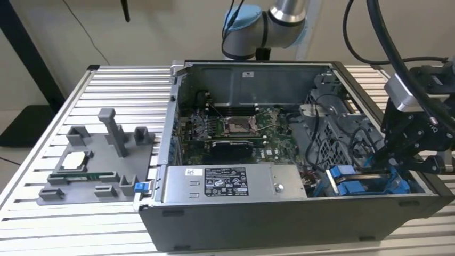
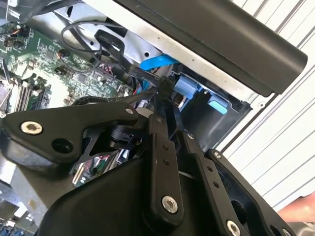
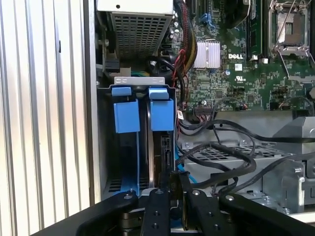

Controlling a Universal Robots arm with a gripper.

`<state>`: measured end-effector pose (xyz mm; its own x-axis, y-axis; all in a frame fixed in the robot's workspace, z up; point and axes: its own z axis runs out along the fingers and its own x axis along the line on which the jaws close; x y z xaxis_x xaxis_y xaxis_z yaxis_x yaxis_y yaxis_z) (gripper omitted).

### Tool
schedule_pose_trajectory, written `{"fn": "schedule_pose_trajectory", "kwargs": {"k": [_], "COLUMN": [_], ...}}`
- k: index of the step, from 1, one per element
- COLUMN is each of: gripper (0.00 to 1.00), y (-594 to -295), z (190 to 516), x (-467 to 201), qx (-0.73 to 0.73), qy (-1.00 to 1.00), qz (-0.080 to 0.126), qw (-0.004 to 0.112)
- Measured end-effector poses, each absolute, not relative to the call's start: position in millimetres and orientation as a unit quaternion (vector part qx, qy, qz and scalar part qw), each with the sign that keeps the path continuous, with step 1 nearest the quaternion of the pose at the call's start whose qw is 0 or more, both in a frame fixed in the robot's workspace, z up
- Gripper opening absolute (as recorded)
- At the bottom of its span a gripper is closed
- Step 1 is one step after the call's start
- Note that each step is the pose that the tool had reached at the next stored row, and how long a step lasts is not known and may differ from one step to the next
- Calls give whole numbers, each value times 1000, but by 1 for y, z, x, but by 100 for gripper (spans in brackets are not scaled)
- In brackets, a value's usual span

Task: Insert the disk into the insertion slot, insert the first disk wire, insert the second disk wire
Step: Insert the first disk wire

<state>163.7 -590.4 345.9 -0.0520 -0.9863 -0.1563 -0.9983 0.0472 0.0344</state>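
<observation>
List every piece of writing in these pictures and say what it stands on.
Label on the grey power-supply box: too small to read.
White sticker on the back wall of the computer case: too small to read.
Circuit board: a maker's logo in white letters; the finer print is blurred.

PC case (image 1: 284, 218) on worktop (image 1: 42, 224), toward exterior view's right. Fixture plate (image 1: 78, 189) beside it on worktop, exterior view's left. Inside case: power-supply box (image 1: 235, 184) against near wall, motherboard (image 1: 235, 128) behind it. Insertion slot (image 1: 355, 184) in near corner, exterior view's right of the box. Gripper (image 1: 380, 162) just above slot, w/ cables (image 3: 221, 152) alongside.
</observation>
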Motion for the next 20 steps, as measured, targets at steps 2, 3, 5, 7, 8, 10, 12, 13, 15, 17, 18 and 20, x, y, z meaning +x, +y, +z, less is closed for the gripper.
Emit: {"fn": "schedule_pose_trajectory", "kwargs": {"k": [2,3,5,7,8,10,12,13,15,17,18,20], "gripper": [0,0,0,0,0,0,0,0,0,0,0,0], "y": [-590,-590,-590,-590,-590,-590,-590,-590,-590,-590,-590,-590], "z": [345,345,344,344,343,343,342,342,341,340,339,338], "x": [164,164,164,164,164,164,164,164,164,164,164,164], "qx": [-687,-687,-687,-687,-687,-687,-687,-687,-687,-687,-687,-687], "qy": [722,722,722,722,722,722,722,722,722,722,722,722], "qz": [67,67,67,67,67,67,67,67,67,67,66,67], "qw": [45,45,45,45,45,45,45,45,45,45,45,45]}}
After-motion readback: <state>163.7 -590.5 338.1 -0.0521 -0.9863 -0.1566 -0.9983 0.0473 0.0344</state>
